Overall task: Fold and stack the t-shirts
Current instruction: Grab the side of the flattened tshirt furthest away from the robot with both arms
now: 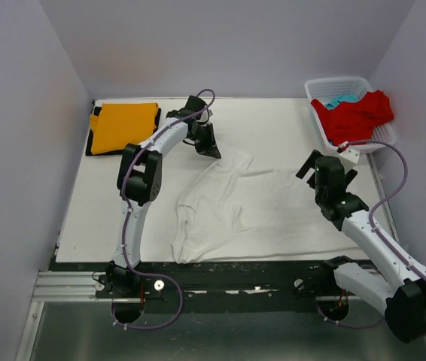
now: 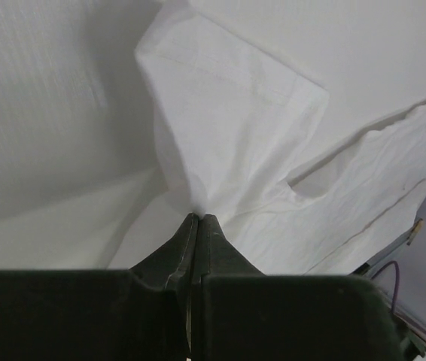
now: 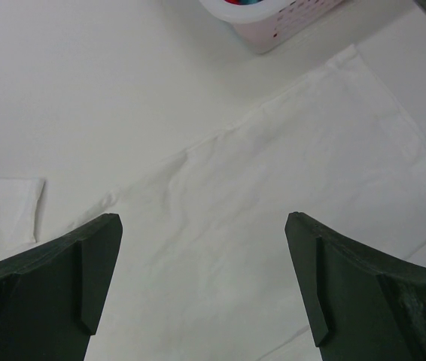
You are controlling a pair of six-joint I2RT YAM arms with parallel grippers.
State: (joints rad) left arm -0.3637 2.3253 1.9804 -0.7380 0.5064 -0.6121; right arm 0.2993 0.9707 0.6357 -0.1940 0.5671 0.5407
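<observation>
A large white t-shirt (image 1: 266,210) lies spread and partly rumpled in the middle of the table. My left gripper (image 1: 211,148) is at its far left corner, shut on a pinch of white cloth (image 2: 235,128) that rises to the fingertips (image 2: 199,218). My right gripper (image 1: 312,170) is open and empty, hovering over the shirt's right part (image 3: 273,188), with its fingers wide apart (image 3: 204,226). A folded orange shirt (image 1: 124,126) lies at the far left on a black cloth edge (image 1: 91,144). A red shirt (image 1: 357,113) and a light blue one (image 1: 341,99) lie in the basket.
The white lattice basket (image 1: 337,79) stands at the far right corner, and its wall shows in the right wrist view (image 3: 273,30). Grey walls close the table on the left, back and right. The black front rail (image 1: 235,272) runs between the arm bases.
</observation>
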